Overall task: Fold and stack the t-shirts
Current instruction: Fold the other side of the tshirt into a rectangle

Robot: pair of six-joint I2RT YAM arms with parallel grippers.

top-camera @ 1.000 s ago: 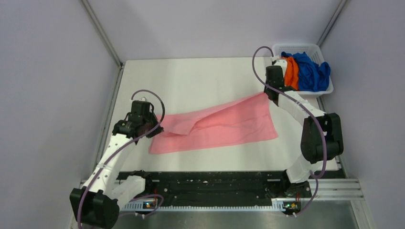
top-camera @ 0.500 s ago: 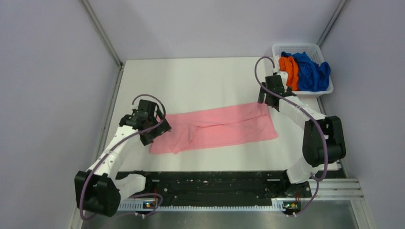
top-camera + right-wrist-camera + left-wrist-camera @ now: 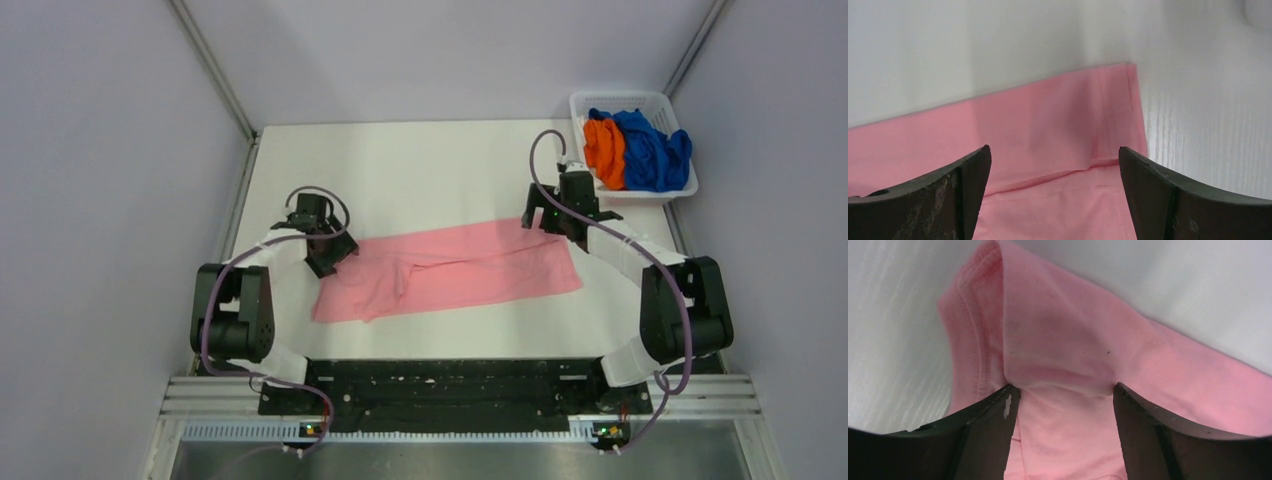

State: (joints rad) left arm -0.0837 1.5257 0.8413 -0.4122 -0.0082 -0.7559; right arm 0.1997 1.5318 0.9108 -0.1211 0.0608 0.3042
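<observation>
The light pink t-shirt [image 3: 450, 268] lies folded lengthwise across the bench [image 3: 420, 165], the left pincer [image 3: 1064, 392] gaping over its left end and the right pincer [image 3: 1054, 152] over its far right corner, both holding nothing, with the orange t-shirt [image 3: 603, 150] and the blue t-shirt [image 3: 652, 152] heaped in the far-right basket [image 3: 620, 97].

My left pincer [image 3: 1064, 390] sits low over the light pink t-shirt [image 3: 1063, 335]. Its two dark fingers [image 3: 985, 432] are spread wide apart, and pink cloth fills the gap between them. A raised fold runs from the shirt's top corner down towards one fingertip. The stitched hem [image 3: 968, 335] curves along the cloth's edge on the white tabletop [image 3: 893, 315].
</observation>
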